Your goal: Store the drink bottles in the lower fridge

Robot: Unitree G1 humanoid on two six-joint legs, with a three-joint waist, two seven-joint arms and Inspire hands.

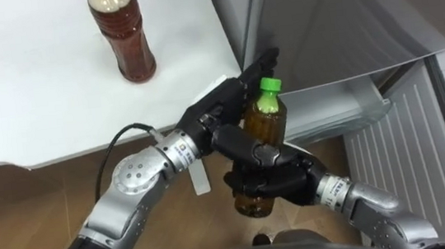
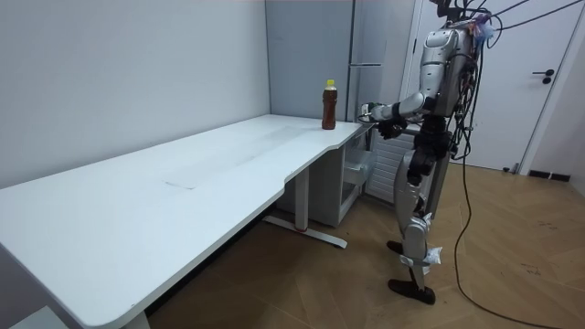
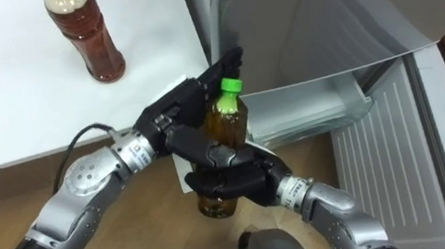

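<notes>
Off the corner of the white surface (image 1: 29, 95), above the wooden floor (image 1: 24, 203): green-capped bottle (image 1: 265, 122) of brown drink, tilted, both hands at it. Right robot hand (image 1: 274, 177) is curled round its lower half. Left robot hand (image 1: 224, 103) sits behind the neck and shoulder, fingers reaching past the cap, thumb apparently across the front, but the hand is open, not pinching it. Reads as a pass between hands: the right arm is nearer the fridge's open lower door (image 1: 408, 155) and is likely the one to reach in. Second bottle (image 1: 124, 39), yellow cap, stands upright on the surface near its edge, on the left arm's side, waiting its turn. Room view: robot stands upright at the surface's end, beside the fridge.

Hard to make out:
- whose dark digit crosses the bottle's front is not certain
- much of the bottle's lower half is hidden by the right fingers
- the lower compartment's inside is mostly hidden under the grey upper door (image 1: 335, 13)
- the open door is cut off at the frame edge
</notes>
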